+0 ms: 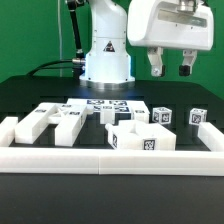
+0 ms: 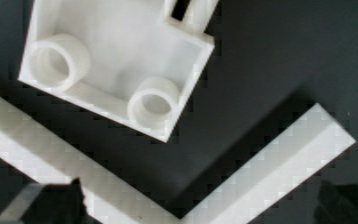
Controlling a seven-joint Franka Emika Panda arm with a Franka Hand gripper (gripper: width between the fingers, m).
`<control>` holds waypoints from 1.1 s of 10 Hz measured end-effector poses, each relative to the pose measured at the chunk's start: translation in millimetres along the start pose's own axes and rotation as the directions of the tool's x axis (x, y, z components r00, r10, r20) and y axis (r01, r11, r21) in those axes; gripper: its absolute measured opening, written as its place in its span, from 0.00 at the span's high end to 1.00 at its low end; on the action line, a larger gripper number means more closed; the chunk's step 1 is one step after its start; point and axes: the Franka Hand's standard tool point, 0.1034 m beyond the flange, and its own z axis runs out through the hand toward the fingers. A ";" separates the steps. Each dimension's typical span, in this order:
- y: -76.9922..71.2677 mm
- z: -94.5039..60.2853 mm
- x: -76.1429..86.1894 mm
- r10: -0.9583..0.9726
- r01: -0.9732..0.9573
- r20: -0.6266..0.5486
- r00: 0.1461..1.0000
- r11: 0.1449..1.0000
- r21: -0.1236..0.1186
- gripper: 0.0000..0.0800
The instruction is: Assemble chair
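Scene: a black table [image 1: 30, 95] with the white arm base [image 1: 105, 55] standing at its back edge.
Enclosure: a low white border rail [image 1: 100, 157] runs along the near edge of the table and up the exterior view's right side.
Inside the enclosure: the chair [image 1: 140, 136], not put together, lies as separate chunky white pieces spread flat across the table.
Exterior view's left: two long bars [image 1: 30, 125] lie side by side, near each other.
Middle: a large blocky piece sits just behind the front rail.
Exterior view's right: two small blocks [image 1: 162, 117] stand apart from each other.
Marker board: the marker board [image 1: 105, 104] lies flat in front of the arm base, behind the loose pieces.
Gripper: the gripper [image 1: 170, 68] hangs in the air at the exterior view's upper right, well above the pieces, its jaws spread wide with only air between them.
Wrist view: a flat white slab with two round sockets [image 2: 108, 62] lies on the dark table; two white slanting bars [image 2: 78, 150] angle toward each other nearby, and I cannot tell whether they touch.
Labels: small black-and-white square marker tags [image 1: 150, 143] show on the pieces and on the marker board.
Writing: the tags show only blocky patterns, too small to read.
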 end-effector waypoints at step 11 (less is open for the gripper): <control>13.1 39.9 -12.1 0.100 -0.113 0.126 0.987 0.989 0.100 0.19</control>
